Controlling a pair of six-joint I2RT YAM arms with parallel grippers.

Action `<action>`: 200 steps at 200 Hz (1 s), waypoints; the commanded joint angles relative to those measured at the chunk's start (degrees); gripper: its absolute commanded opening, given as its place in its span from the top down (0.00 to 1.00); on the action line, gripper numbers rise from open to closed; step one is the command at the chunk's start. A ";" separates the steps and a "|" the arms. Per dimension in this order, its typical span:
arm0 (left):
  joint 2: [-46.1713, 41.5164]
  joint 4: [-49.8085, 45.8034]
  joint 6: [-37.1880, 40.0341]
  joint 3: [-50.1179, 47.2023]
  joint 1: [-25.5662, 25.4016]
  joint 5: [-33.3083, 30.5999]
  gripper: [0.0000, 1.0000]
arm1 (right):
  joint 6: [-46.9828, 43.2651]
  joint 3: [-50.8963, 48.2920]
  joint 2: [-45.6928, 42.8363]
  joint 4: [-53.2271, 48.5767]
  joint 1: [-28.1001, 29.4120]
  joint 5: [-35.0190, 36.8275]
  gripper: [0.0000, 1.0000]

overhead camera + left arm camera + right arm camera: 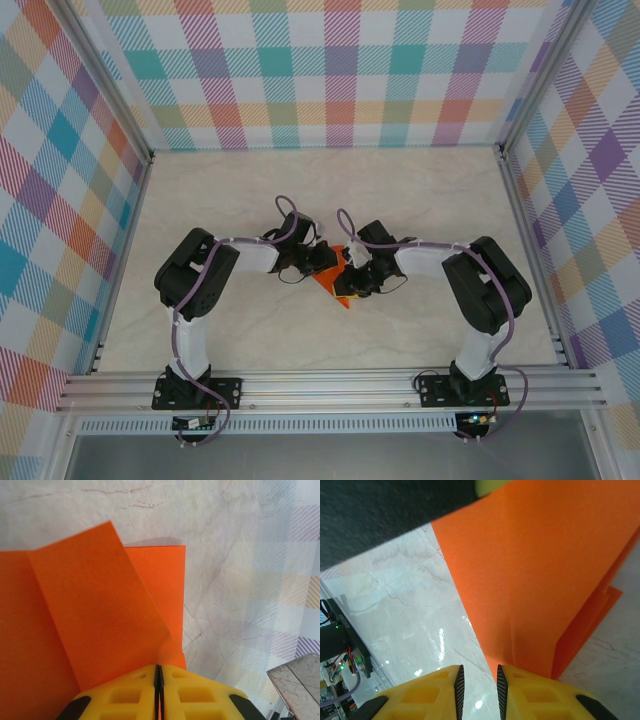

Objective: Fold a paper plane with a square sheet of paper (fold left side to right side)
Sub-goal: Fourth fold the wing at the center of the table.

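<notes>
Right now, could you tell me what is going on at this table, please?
The orange sheet of paper lies partly folded on the table. The left end effector is shut on the edge of a folded-over flap. The right end effector sits at the sheet's edge, jaws slightly apart with bare table between them.

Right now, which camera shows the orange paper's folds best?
Left wrist view: the orange paper shows its slanted flap, crease and edges clearly. The top view gives a small, partly covered patch; the right wrist view sees it close up, cut off by the frame.
</notes>
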 commanded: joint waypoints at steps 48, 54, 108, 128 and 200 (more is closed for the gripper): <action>1.28 -5.83 1.02 -2.16 -0.94 -3.07 0.89 | -0.29 -0.69 0.90 -2.01 1.34 0.30 0.74; 1.20 -5.91 1.02 -2.13 -0.94 -3.07 0.89 | -0.30 -0.61 0.86 -2.11 1.63 0.30 0.73; 1.21 -6.31 1.22 -2.16 -0.87 -3.42 0.89 | -0.06 -1.64 1.57 -3.19 1.71 2.34 0.74; 1.34 -6.36 1.27 -2.04 -0.94 -3.59 0.89 | -0.25 -2.10 1.09 -4.61 1.75 3.90 0.74; 1.75 -7.14 1.53 -1.55 -0.94 -4.22 0.89 | -0.48 -5.20 -1.48 -5.65 1.77 4.10 0.82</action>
